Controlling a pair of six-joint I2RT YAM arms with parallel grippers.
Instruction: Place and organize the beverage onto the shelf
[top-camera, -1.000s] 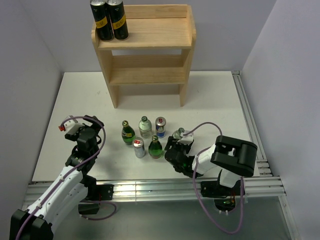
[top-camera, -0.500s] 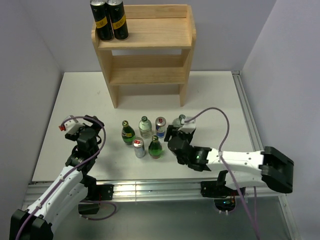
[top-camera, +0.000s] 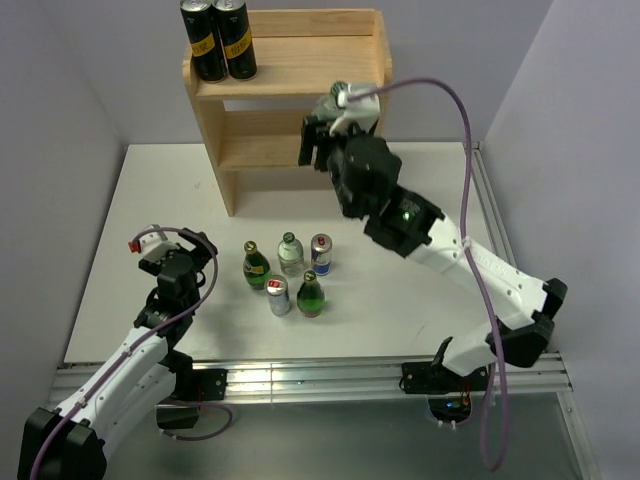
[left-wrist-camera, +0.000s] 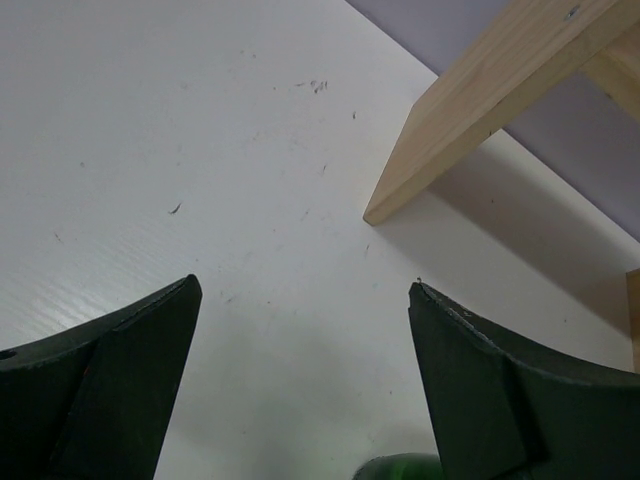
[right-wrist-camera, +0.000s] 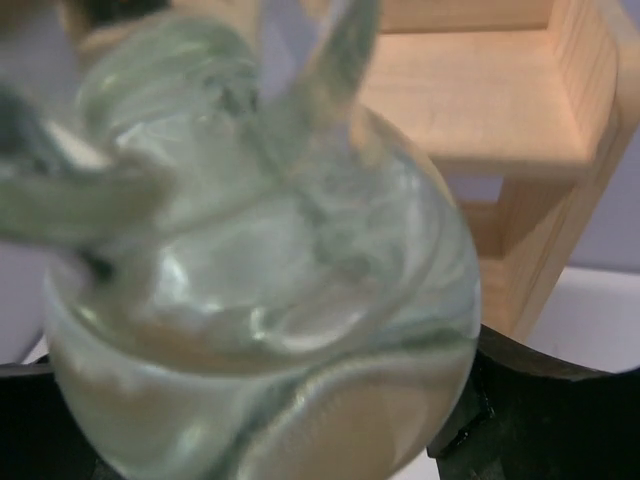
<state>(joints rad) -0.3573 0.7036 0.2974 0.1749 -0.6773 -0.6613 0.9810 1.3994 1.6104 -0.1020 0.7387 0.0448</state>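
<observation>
Bright, even light; glass bottle (right-wrist-camera: 260, 300) blurred, perhaps too close.

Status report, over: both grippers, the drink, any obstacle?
Left gripper open, low over white table. Right gripper shut on clear glass bottle, raised at top tier of pale wooden shelf. Two black cans on that tier's left, not blocking.

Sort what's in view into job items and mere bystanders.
Job: shelf; two black cans on top; held clear glass bottle; two green bottles, small clear bottle, two small cans on the table.
Bystanders: purple cables; aluminium rail.
</observation>
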